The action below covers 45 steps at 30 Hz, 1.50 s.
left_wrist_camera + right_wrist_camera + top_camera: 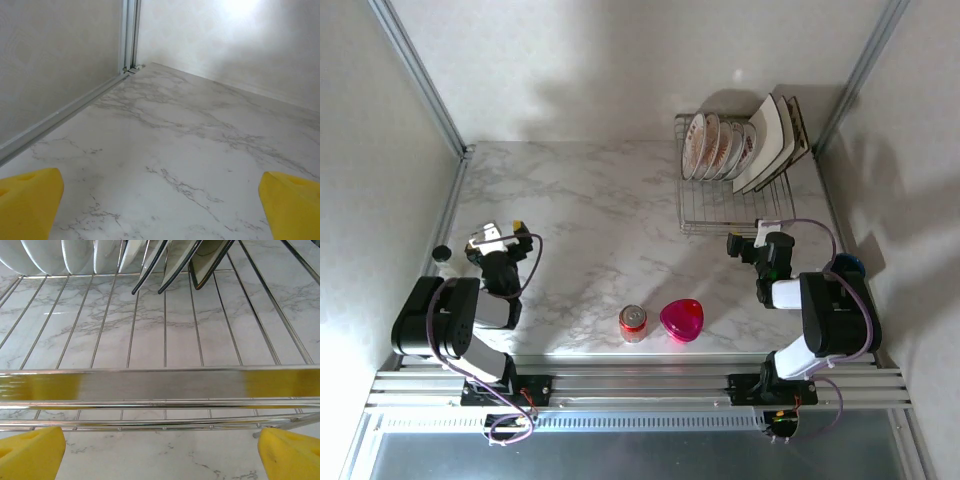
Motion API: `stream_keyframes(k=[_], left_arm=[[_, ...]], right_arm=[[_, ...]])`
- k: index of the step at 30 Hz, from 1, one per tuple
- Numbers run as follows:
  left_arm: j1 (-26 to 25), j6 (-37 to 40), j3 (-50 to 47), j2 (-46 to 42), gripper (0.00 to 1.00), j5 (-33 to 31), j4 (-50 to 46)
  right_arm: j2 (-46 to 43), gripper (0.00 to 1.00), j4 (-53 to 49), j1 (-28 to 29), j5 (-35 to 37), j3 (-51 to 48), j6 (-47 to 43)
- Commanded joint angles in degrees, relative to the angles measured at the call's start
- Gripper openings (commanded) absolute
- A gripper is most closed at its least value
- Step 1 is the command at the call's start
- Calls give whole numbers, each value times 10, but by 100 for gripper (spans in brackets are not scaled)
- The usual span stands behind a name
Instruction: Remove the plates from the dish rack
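The dish rack (720,215), a silver wire basket, stands at the back right of the marble table. Several round white plates (713,147) stand upright in its far left end, with larger square cream plates (775,143) leaning beside them on the right. My right gripper (752,243) sits just in front of the rack, open and holding nothing. In the right wrist view the rack's front rail (160,385) crosses right ahead of the yellow fingertips (30,455), with round plates (45,255) and square plates (175,260) behind. My left gripper (500,238) rests open at the left, far from the rack.
A red soda can (633,323) and a pink heart-shaped dish (681,320) stand near the front edge between the arms. Walls and metal frame posts (129,35) close in the table's left, back and right sides. Bare marble (165,150) lies ahead of the left gripper.
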Motion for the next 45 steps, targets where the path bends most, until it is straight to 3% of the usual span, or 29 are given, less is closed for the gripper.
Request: stream_keyframes(k=[1,29,34,38,45], left_arm=[[2,-3,-3,0,99,8,20],[3,3,-1,-5,99,25,17],[-9,16,64,-65,99,8,-160],[-14,12,101,-100,100,-4,-285],[-34,-37,182,-125,100,51,-503]], right_arm=[[-1,99,6,-3,-3,11,6],[-10,99,-2,-1,-3,12,5],[-54,99,-60,-2,0,21,6],[-108,99,-247,3,21,86,7],[-206,99,-465,35,66,98,47]])
